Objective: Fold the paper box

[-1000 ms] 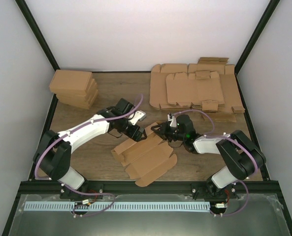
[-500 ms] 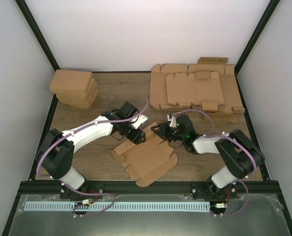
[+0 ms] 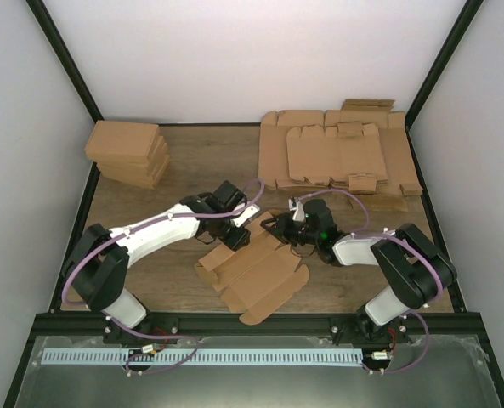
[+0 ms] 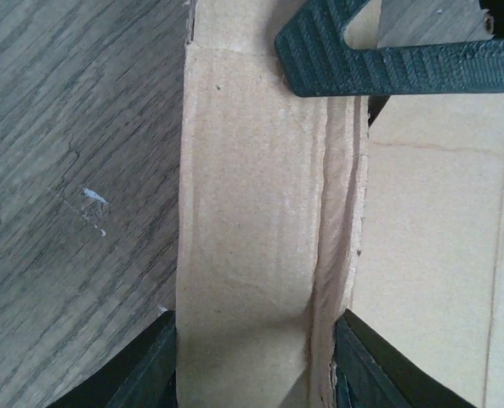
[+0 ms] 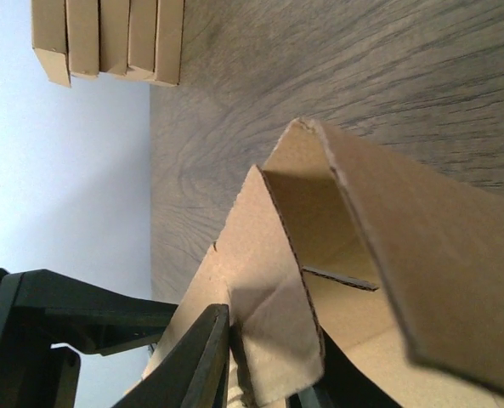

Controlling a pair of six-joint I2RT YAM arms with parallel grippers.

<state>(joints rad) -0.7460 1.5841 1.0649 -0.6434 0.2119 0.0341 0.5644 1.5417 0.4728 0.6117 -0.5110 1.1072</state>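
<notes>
The paper box (image 3: 256,270) lies mostly flat on the table in front of both arms, its far edge lifted. My left gripper (image 3: 240,231) is at that far edge. In the left wrist view its fingers (image 4: 154,365) press both sides of a raised cardboard strip (image 4: 252,212), which bulges slightly between them. My right gripper (image 3: 274,228) faces it from the right, shut on a folded-up flap (image 5: 277,314) of the same box. One of the right gripper's ribbed fingers (image 4: 387,64) shows in the left wrist view.
A stack of folded brown boxes (image 3: 128,153) stands at the back left, also seen in the right wrist view (image 5: 107,38). Many overlapping flat cardboard sheets (image 3: 336,157) lie at the back right. Black frame posts and white walls enclose the wooden table (image 3: 192,161).
My left gripper has stayed at the box's far edge and its jaws have narrowed onto the strip. The box has shifted slightly right. The right gripper has stayed put.
</notes>
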